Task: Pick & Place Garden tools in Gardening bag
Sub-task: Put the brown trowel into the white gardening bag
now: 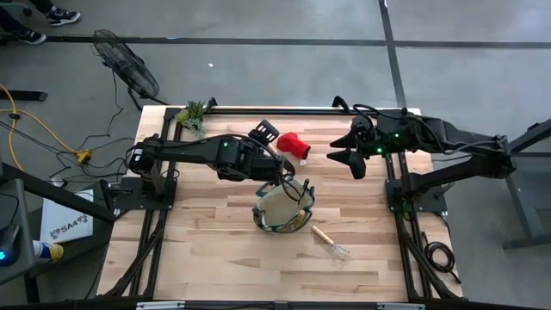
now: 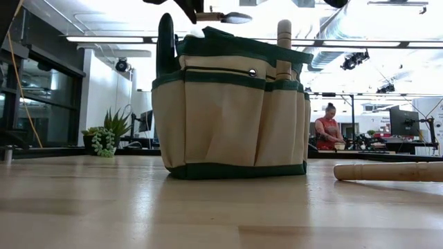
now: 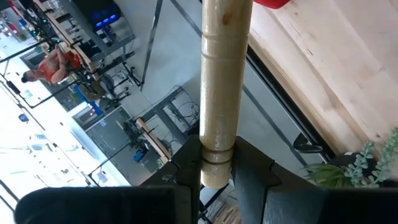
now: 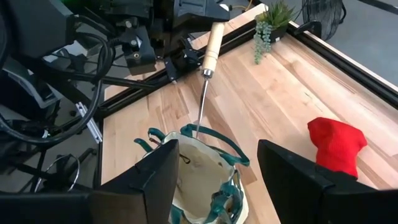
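My left gripper (image 1: 274,169) is shut on a wooden-handled silver trowel (image 4: 200,102) above the gardening bag (image 1: 282,207). The tan bag with green trim stands upright on its base mid-table. A dark green handle (image 2: 166,41) and a wooden handle (image 2: 284,38) stick up out of it. The trowel's blade (image 2: 234,17) hangs just over the bag's mouth. The red glove (image 1: 293,145) lies on the table beyond the bag. A wire rake (image 1: 330,242) lies to the bag's near right. My right gripper (image 1: 349,158) hovers open at the far right, holding nothing. My left gripper pinches the trowel's wooden handle (image 3: 215,163) between its two fingers, close to the end away from the metal shaft. The fingers lie across the handle. The trowel is lifted clear and slants, handle up and blade down, toward the bag's mouth.
A green plant sprig (image 1: 194,112) sits at the table's far left corner. The rake's handle (image 2: 387,171) lies flat to the right of the bag. Bare wooden tabletop (image 1: 207,250) stretches along the near side. A person works in the room far behind the table.
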You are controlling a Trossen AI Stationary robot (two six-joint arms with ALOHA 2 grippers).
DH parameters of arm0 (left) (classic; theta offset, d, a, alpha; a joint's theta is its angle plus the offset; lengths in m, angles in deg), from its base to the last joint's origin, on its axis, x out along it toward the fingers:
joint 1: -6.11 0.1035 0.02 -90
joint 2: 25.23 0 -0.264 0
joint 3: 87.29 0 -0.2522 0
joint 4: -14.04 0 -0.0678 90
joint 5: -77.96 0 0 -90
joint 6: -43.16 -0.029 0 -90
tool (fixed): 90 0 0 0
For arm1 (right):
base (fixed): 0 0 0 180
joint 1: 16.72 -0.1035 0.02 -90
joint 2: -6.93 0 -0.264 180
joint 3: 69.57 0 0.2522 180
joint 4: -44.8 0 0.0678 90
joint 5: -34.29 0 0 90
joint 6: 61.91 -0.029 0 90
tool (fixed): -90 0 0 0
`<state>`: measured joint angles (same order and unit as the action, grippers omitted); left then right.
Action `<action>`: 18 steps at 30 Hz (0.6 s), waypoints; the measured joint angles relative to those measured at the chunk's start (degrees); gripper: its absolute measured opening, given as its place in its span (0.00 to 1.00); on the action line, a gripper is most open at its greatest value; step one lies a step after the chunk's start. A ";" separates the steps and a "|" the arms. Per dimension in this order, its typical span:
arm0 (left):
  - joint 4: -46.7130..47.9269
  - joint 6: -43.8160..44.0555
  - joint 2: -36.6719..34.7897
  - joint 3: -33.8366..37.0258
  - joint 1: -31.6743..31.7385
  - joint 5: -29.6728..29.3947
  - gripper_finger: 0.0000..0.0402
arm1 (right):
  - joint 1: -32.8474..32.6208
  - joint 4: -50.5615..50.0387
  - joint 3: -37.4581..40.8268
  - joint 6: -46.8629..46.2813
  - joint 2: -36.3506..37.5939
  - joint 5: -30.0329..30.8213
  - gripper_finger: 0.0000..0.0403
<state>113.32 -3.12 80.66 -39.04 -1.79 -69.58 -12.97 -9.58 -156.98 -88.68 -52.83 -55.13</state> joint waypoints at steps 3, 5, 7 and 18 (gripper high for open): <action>0.00 0.01 0.00 0.00 0.00 -0.06 0.14 | 0.00 0.02 0.00 0.00 0.00 -0.06 0.52; -0.02 0.08 0.00 0.00 0.00 -0.06 0.14 | 0.00 0.02 0.00 0.01 0.00 -0.50 0.52; -0.03 0.42 0.00 0.00 0.00 -0.06 0.14 | 0.00 0.02 0.00 0.02 0.00 -0.71 0.52; -0.04 1.73 0.00 0.00 0.00 -0.09 0.14 | -0.02 0.09 0.02 0.13 0.00 2.12 0.52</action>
<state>113.27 -1.39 80.66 -39.04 -1.79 -69.68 -13.00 -9.49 -156.96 -88.55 -52.83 -53.02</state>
